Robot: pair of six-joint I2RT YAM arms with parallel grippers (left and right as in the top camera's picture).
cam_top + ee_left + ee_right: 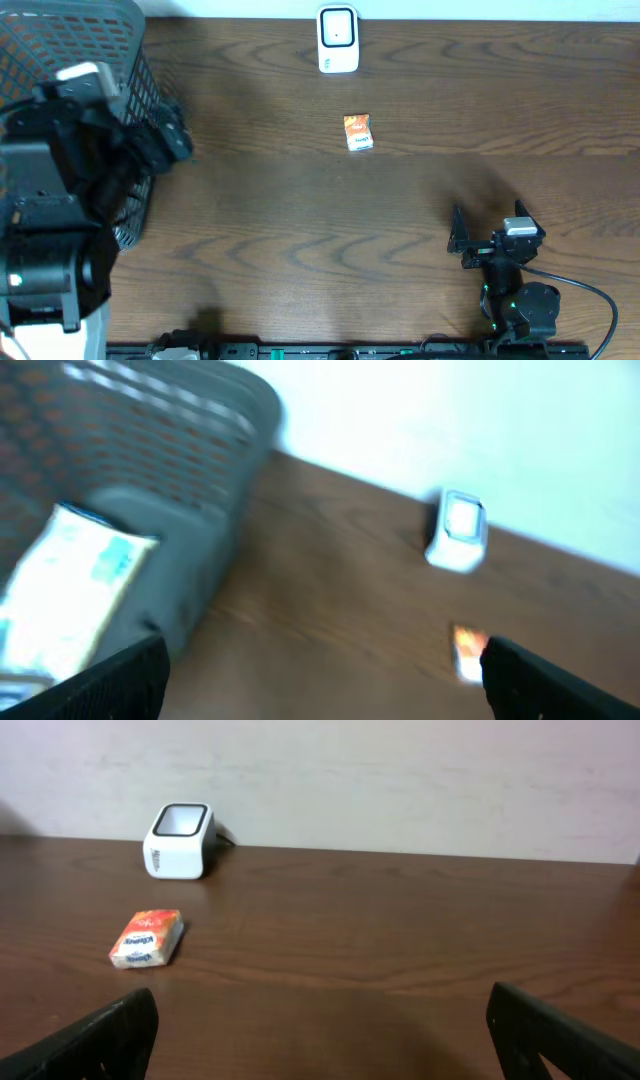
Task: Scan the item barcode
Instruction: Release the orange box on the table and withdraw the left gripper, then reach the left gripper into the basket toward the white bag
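Small orange packet (147, 938) flat on the brown table (400, 940), near the white scanner (179, 841) but not touching it. Looks light, thin and a bit squashy, maybe slippery in its shiny wrapper. Best to pinch gently across the two long sides, not too hard. Left gripper (320, 670) wide apart by the grey basket (200, 420), holding nothing. Right gripper (320, 1020) wide apart too, empty, well away from the packet.

I see an orange-and-white packet (147, 938), a white scanner (179, 842) with a dark-rimmed face, a grey lattice-patterned basket (100, 22) and a dark brown table (300, 220) streaked with wood grain.
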